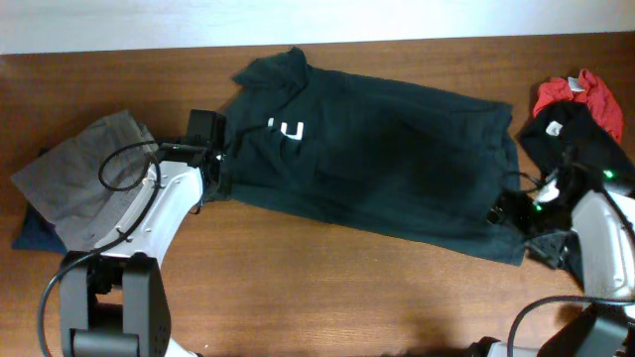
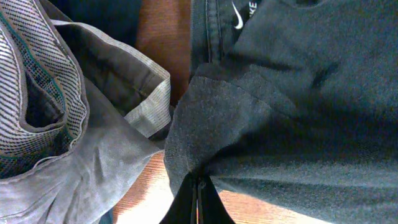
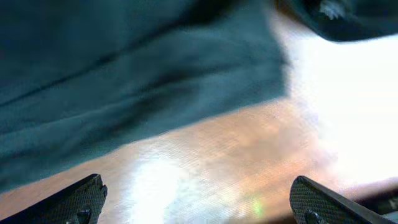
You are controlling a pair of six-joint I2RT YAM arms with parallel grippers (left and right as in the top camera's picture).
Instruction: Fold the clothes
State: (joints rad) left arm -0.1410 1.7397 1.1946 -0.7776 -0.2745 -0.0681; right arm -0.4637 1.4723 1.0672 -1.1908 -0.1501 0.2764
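A dark green polo shirt (image 1: 377, 159) lies spread flat across the middle of the wooden table, collar to the left with a white label showing. My left gripper (image 1: 216, 171) is shut on the shirt's sleeve edge at its left side; in the left wrist view the jaws (image 2: 198, 199) pinch the dark cloth (image 2: 205, 124). My right gripper (image 1: 516, 220) is open and empty by the shirt's lower right corner; in the right wrist view its fingers (image 3: 199, 202) straddle bare table just off the shirt's hem (image 3: 155, 74).
A folded grey garment (image 1: 84, 174) lies on a dark blue one at the left, and shows close beside the sleeve in the left wrist view (image 2: 74, 124). A black garment (image 1: 575, 134) and a red one (image 1: 580, 97) lie at the right edge.
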